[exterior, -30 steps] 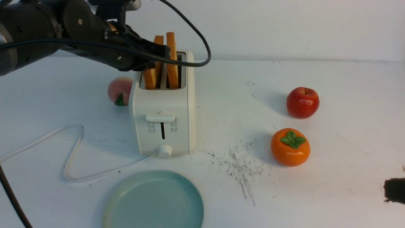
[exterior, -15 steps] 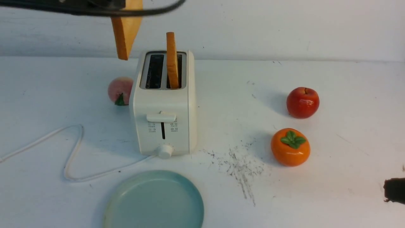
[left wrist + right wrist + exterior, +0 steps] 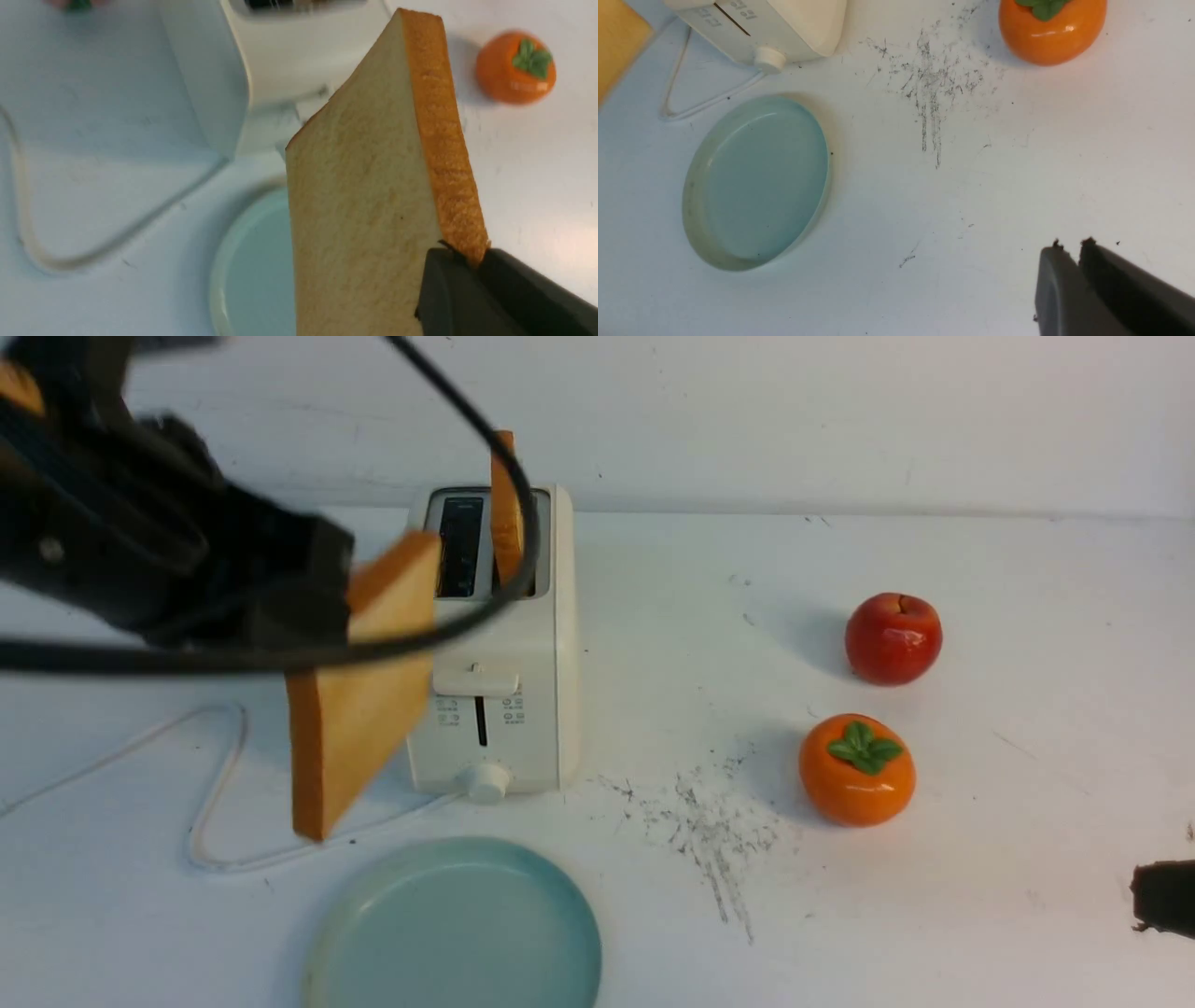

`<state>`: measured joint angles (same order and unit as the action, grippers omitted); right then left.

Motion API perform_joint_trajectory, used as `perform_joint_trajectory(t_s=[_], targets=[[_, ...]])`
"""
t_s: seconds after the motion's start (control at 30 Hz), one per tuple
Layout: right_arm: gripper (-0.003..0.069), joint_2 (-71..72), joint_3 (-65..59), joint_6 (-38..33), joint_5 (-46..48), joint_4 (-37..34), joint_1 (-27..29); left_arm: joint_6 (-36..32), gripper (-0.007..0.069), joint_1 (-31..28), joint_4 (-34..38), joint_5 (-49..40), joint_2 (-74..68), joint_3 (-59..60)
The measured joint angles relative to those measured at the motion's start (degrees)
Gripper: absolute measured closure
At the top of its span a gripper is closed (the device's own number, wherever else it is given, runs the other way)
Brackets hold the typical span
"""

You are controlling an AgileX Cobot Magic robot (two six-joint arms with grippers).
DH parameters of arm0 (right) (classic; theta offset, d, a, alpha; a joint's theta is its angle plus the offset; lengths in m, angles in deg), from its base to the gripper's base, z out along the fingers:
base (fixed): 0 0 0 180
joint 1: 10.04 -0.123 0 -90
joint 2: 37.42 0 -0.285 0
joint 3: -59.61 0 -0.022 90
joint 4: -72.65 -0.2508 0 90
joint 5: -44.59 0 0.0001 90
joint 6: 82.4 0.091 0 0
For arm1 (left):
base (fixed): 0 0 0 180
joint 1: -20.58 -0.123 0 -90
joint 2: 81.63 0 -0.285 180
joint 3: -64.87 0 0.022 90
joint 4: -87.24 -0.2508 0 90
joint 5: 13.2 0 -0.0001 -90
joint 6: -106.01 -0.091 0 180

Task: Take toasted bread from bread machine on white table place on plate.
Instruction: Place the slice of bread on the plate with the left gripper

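White table (image 3: 980, 896) below, toast (image 3: 350, 728) hangs apparently corner-down.

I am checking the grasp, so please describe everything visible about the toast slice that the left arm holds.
The toast slice is a flat square with a pale golden, porous face and a darker orange-brown crust. It looks whole. The left gripper has its jaws shut on one crust edge. The slice hangs tilted in the air, before the left front of the toaster, above the table near the far-left rim of the blue-green plate. Nothing else appears to touch it.
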<state>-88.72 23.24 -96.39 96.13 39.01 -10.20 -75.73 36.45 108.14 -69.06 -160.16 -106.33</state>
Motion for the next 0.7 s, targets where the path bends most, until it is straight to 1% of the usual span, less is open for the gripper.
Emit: perform_joint_trajectory(t_s=[0.07, 0.13, 0.17, 0.23, 0.27, 0.3, 0.37, 0.4, 0.43, 0.47, 0.57, 0.7], targets=[[0.0594, 0.00, 0.00, -0.02, 0.19, 0.00, 0.00, -3.21, 0.0586, 0.00, 4.67, 0.38, -0.16, 5.41], [0.0591, 0.00, 0.00, -0.02, 0.20, 0.00, 0.00, -7.78, 0.0586, 0.00, 9.72, 1.16, -0.15, 9.08], [0.0589, 0.00, 0.00, -0.02, 0.20, 0.00, 0.00, -11.12, 0.0586, 0.00, 13.10, 2.01, -0.15, 11.35], [0.0587, 0.00, 0.00, -0.02, 0.20, -0.15, 0.00, -15.59, 0.0586, 0.00, 17.52, 4.15, -0.15, 14.01], [0.0586, 0.00, 0.00, -0.02, 0.20, -0.21, 0.00, -15.99, 0.0586, 0.00, 17.93, 4.47, -0.15, 14.25], [0.0585, 0.00, 0.00, -0.02, 0.20, -0.41, 0.00, -18.09, 0.0586, 0.00, 20.26, 6.94, -0.15, 15.69], [0.0582, 0.00, 0.00, -0.02, 0.25, -0.69, 0.00, -19.47, 0.0586, 0.00, 22.65, 11.25, -0.15, 17.68], [0.0582, 0.00, 0.00, -0.02, 0.25, -0.75, 0.00, -19.52, 0.0586, 0.00, 22.79, 11.60, -0.15, 17.85], [0.0579, 0.00, 0.00, -0.02, 0.25, -0.86, 0.00, -19.90, 0.0586, 0.00, 23.56, 14.51, -0.15, 19.43], [0.0578, 0.00, 0.00, -0.02, 0.25, -0.89, 0.00, -19.98, 0.0586, 0.00, 23.81, 15.59, -0.15, 20.33], [0.0575, 0.00, 0.00, -0.02, 0.25, -1.00, 0.00, -20.03, 0.0586, 0.00, 24.25, 18.42, -0.15, 22.53], [0.0573, 0.00, -0.25, -0.02, 0.25, -1.26, 0.00, -20.03, 0.0586, 0.00, 25.90, 18.80, -0.15, 23.76]])
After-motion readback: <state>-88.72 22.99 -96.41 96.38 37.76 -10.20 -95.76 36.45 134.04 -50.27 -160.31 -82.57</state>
